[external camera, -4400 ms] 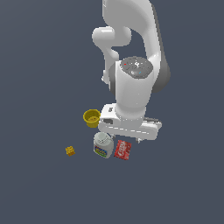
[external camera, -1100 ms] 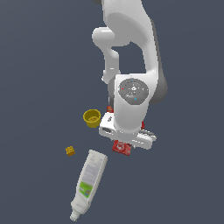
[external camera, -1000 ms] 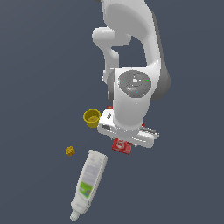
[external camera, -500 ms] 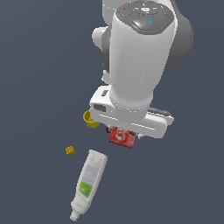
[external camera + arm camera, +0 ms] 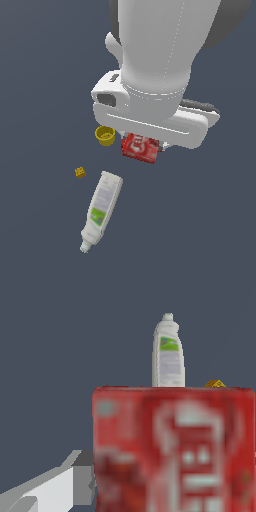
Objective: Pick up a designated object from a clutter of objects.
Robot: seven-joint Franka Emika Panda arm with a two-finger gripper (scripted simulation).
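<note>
Under the arm's flange, the red packet (image 5: 139, 148) sits pressed close before the gripper (image 5: 75, 483); whether the jaws clamp it, cannot tell.

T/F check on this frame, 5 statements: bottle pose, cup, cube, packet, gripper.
1. The white bottle lies on its side. True.
2. The yellow cup is tipped over with its opening facing down. False: it stands with its opening up.
3. The tiny yellow cube touches the bottle. False: bare floor shows between them.
4. The red packet sits directly under the arm's hand, partly hidden by it in the exterior view. True.
5. The exterior view clearly shows the gripper open and away from the packet. False: the fingers show there below the hand, one at each side of the packet; the wrist view shows one finger right beside the packet, so its state cannot be told.
</note>
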